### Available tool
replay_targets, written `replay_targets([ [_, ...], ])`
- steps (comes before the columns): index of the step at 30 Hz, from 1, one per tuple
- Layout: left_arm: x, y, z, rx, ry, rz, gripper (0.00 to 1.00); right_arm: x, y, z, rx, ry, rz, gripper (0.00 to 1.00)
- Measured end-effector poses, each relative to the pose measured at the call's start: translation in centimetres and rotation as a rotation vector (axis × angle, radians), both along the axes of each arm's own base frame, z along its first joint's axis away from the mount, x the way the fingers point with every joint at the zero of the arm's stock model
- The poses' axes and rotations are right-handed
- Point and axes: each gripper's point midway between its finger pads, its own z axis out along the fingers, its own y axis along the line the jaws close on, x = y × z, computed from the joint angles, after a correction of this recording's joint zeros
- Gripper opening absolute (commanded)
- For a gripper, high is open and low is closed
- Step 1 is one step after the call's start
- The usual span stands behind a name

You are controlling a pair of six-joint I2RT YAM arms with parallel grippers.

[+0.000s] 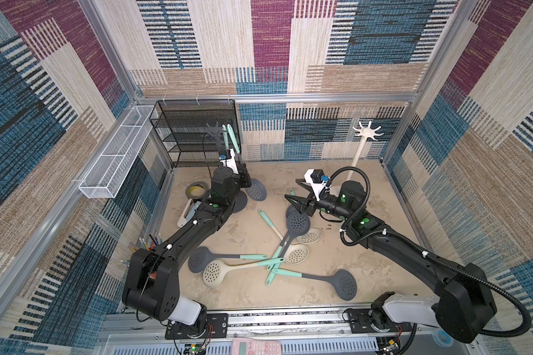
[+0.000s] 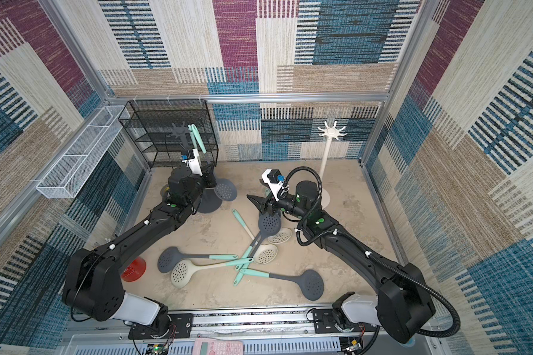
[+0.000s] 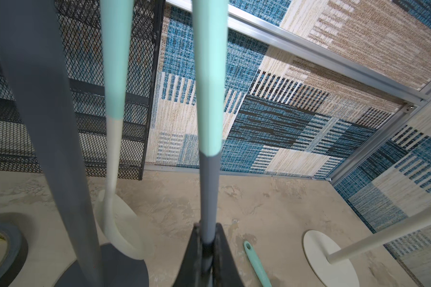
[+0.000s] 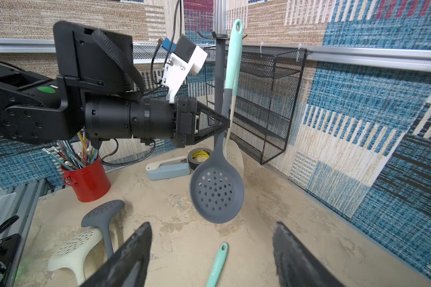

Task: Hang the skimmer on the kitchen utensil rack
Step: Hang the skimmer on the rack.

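**While a grey skimmer [image 4: 217,193] is pinched upright beside the dark utensil rack [image 1: 215,130], the right gripper [image 4: 213,225] stands open over the table [image 1: 246,292]**

Where the fingers [image 3: 193,251] of the left gripper [image 4: 223,122] meet, they are pressed onto the grey shaft of the skimmer, just below its mint-green grip. The skimmer is carried upright, clear of the table. Its perforated bowl hangs downward, and its mint tip is raised beside the hook crown of the dark rack. Whether the hole in the tip is caught on a hook cannot be told. Between the held handle and the rack's pole, a cream skimmer [image 3: 113,149] is seen upright, with its bowl low by the rack's round base.

The right gripper's fingers [image 4: 137,251] are spread wide, with nothing between them. They are pointed toward the left gripper and the dark rack. A loose mint handle [image 4: 217,263] is seen on the table beneath them.

Further out, a pile of loose skimmers [image 1: 277,255], grey and cream, is scattered across the middle of the beige table. Behind the dark rack, a black mesh shelf [image 1: 194,132] is mounted against the back wall. A white wire basket [image 1: 117,153] is fixed along the side wall. A white utensil rack [image 1: 366,132] stands well apart, near the far right corner. By the left arm, a roll of tape [image 4: 199,155], a stapler [image 4: 167,167] and a red cup of pencils [image 4: 87,179] are grouped near one another.
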Motion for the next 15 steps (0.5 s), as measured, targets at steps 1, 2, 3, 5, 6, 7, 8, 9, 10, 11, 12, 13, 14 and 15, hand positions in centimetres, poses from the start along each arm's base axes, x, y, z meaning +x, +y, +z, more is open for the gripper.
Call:
replay_targets([
  [1,0.0,0.1,-0.1,0.0,0.002,0.001,0.0,-0.1,0.0,0.2,0.004,-0.006,0.0,0.79],
  [2,0.0,0.2,-0.1,-0.003,0.005,0.0,0.0,-0.1,-0.1,0.4,0.006,-0.009,-0.001,0.8],
  [3,0.1,0.3,-0.2,-0.004,0.008,-0.001,0.0,-0.2,-0.1,0.6,0.009,-0.015,-0.001,0.8],
  [5,0.1,0.3,-0.3,-0.006,0.013,-0.009,0.0,-0.3,-0.2,1.0,0.015,-0.026,-0.001,0.81],
  [6,0.1,0.3,-0.3,-0.005,0.016,-0.008,0.0,-0.3,-0.2,1.1,0.018,-0.029,-0.001,0.82],
  [7,0.1,0.4,-0.4,-0.006,0.018,-0.007,0.0,-0.4,-0.2,1.2,0.02,-0.033,-0.001,0.83],
  [8,0.1,0.4,-0.4,-0.011,0.02,-0.007,0.0,-0.4,-0.2,1.3,0.02,-0.034,-0.001,0.84],
  [9,0.1,0.4,-0.5,-0.014,0.025,-0.01,0.0,-0.4,-0.3,1.3,0.021,-0.035,-0.001,0.85],
  [10,0.1,0.3,-0.5,-0.02,0.029,-0.015,0.0,-0.4,-0.3,1.4,0.022,-0.036,-0.001,0.85],
  [11,0.1,0.3,-0.6,-0.024,0.033,-0.021,0.0,-0.5,-0.3,1.4,0.022,-0.037,-0.001,0.86],
  [12,0.1,0.3,-0.7,-0.026,0.038,-0.022,0.0,-0.5,-0.3,1.5,0.024,-0.04,-0.002,0.86],
  [13,0.0,0.3,-0.8,-0.028,0.041,-0.022,0.0,-0.5,-0.3,1.6,0.025,-0.041,-0.002,0.87],
  [14,0.0,0.3,-0.8,-0.033,0.045,-0.022,0.0,-0.5,-0.4,1.7,0.026,-0.044,-0.005,0.87],
  [15,0.0,0.3,-0.9,-0.036,0.048,-0.024,0.0,-0.5,-0.4,1.8,0.027,-0.044,-0.005,0.88],
])
